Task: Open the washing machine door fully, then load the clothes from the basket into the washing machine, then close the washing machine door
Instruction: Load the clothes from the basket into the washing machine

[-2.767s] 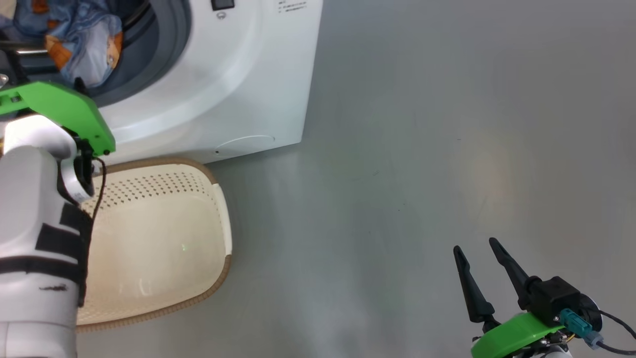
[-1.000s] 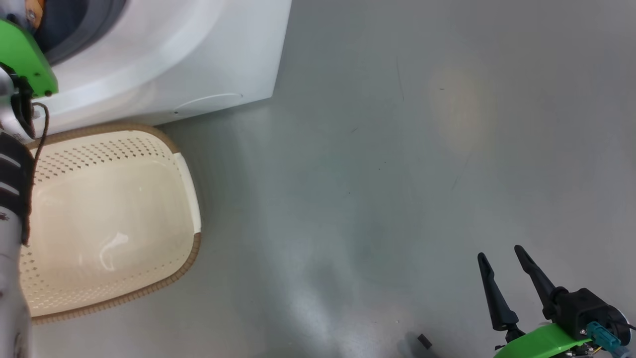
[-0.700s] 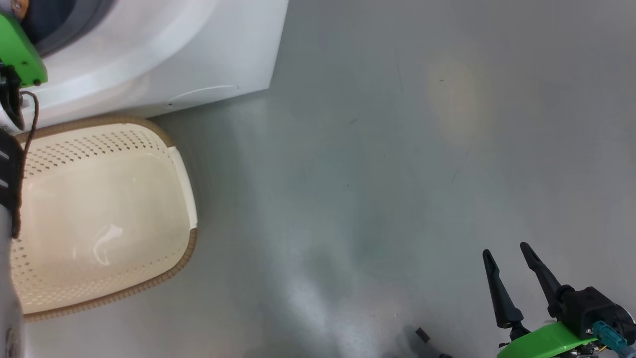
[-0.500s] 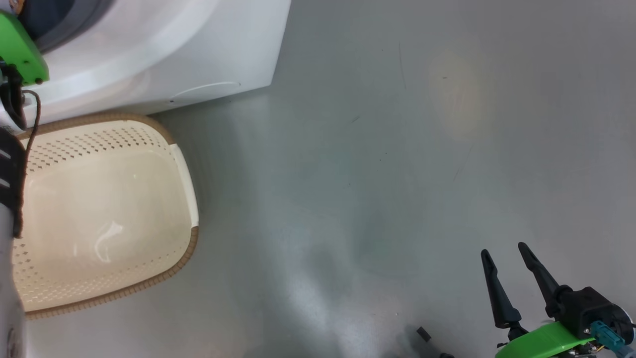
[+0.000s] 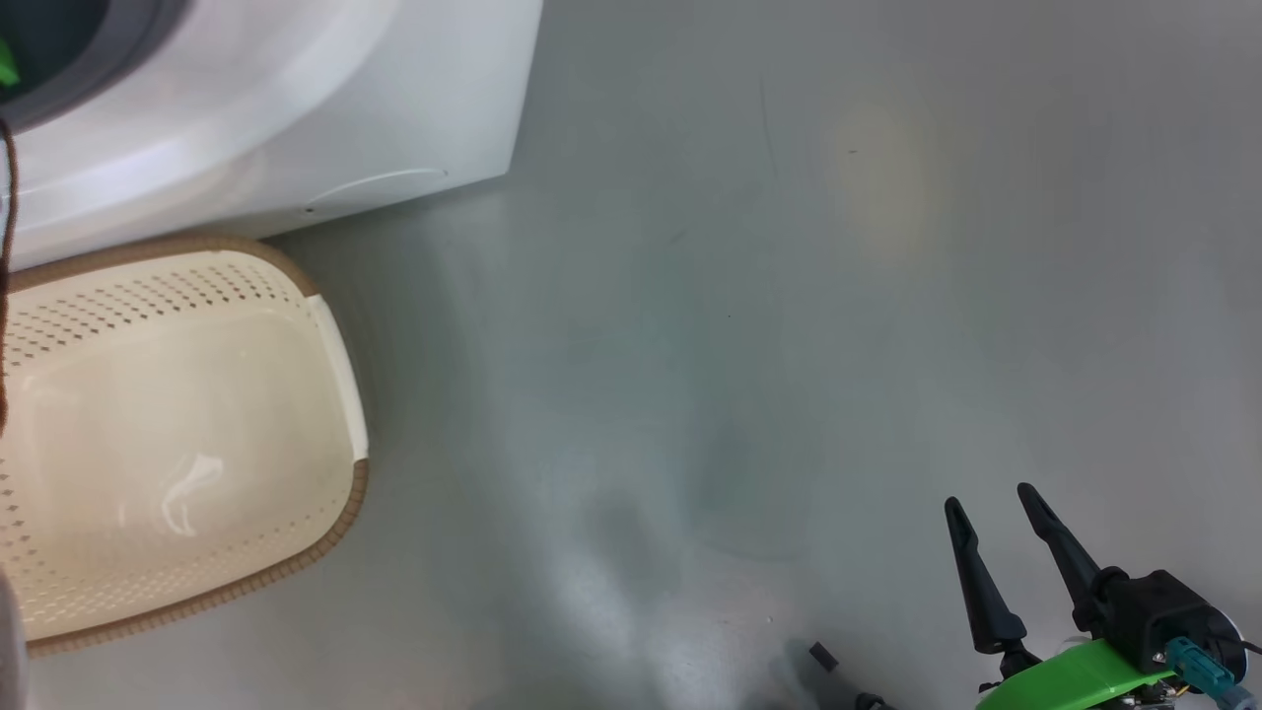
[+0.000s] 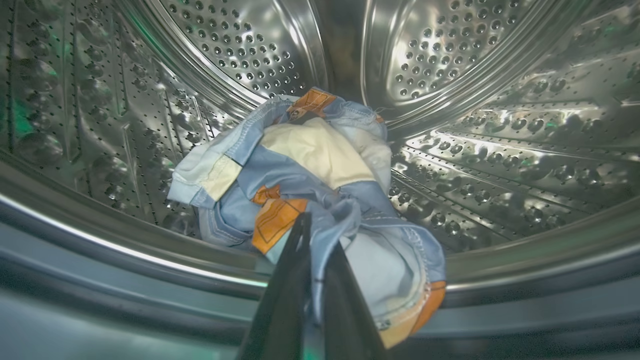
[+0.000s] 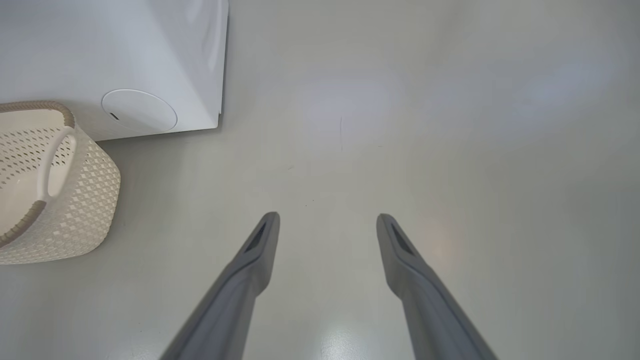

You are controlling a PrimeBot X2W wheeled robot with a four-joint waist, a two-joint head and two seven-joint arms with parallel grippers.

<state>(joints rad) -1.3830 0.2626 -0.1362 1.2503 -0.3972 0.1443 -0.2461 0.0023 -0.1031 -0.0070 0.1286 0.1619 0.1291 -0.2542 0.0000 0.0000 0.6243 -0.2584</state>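
On the floor in the head view, the basket [image 5: 177, 414] sits just beside the front of the washing machine [image 5: 296, 118], its bottom bare. That suggests the load is already out of it, and it stands close so the carry to the opening is short. At the lower right the right gripper [image 5: 988, 498] hangs over bare floor [image 5: 739, 296] with its fingers spread, well apart from both. It looks parked out of the way

In the left wrist view, the left gripper [image 6: 312, 232] reaches into the steel drum [image 6: 450, 50] with its fingers pressed together, and a fold of blue fabric seems caught between them. The clothes [image 6: 310, 165] lie bunched on the drum floor, blue and orange around a cream piece, with one end draped forward over the grey gasket [image 6: 100, 260]. That overhang is probably the reason for the pinch: the tail needs to go deeper in so that it cannot be trapped when the door is closed

In the right wrist view, the right gripper [image 7: 327, 216] has its fingers wide apart with nothing between them, pointing at the floor. The basket's perforated side and the machine's lower corner lie off to its left
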